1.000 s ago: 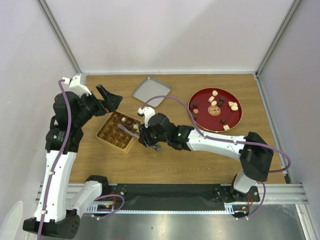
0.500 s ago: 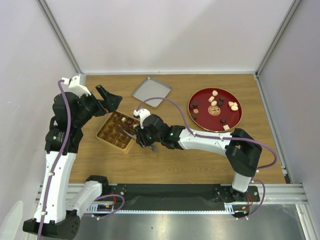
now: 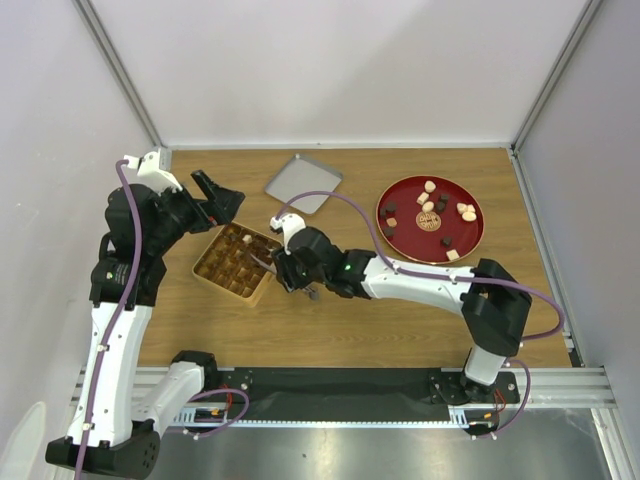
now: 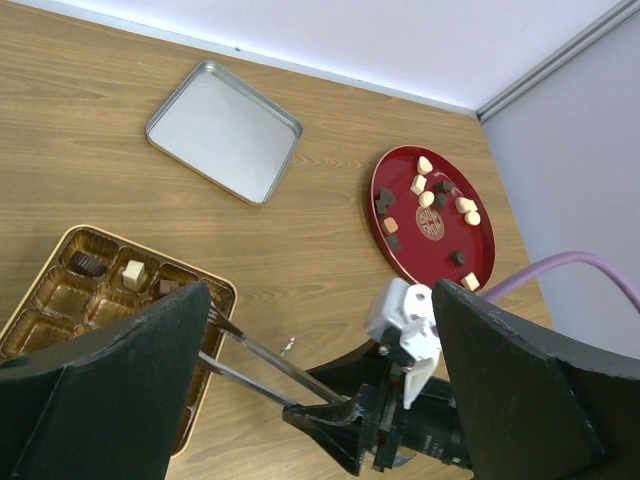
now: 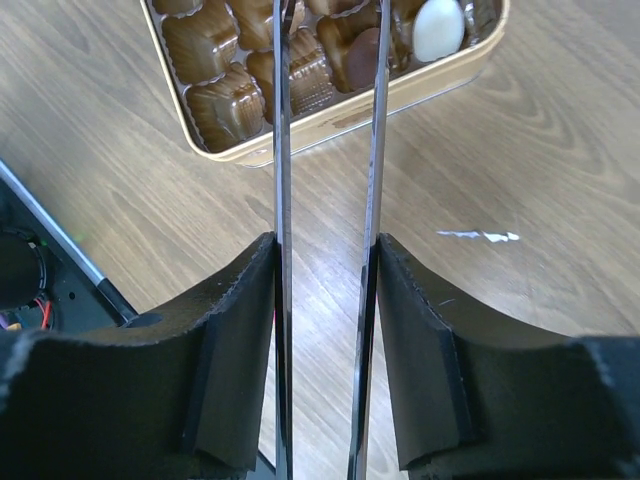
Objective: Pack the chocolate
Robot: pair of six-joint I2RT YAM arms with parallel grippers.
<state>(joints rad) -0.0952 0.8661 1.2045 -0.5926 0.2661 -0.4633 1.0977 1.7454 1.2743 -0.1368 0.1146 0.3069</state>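
Several chocolates [image 3: 428, 206] lie on the red plate [image 3: 405, 237] at the right; they also show in the left wrist view [image 4: 418, 185]. The tan box [image 3: 222, 288] holds a few pieces: a white one [image 5: 438, 28], a dark one [image 5: 360, 55] and a cream cube [image 4: 133, 273]. My right gripper [image 3: 295, 268] is shut on the metal tongs [image 3: 262, 262], whose arms [image 5: 283, 150] reach over the box's near-right compartments; their tips run out of the right wrist view. My left gripper [image 3: 215, 195] is open and empty above the box's far edge.
A silver tray-like lid [image 3: 303, 183] lies at the back between the box and the plate, and shows in the left wrist view [image 4: 224, 131]. White walls close the table at the back and both sides. A small white scrap [image 5: 478, 236] lies on the wood by the box.
My right gripper has shifted slightly left toward the box, keeping the tongs over its compartments. The left arm has not moved.
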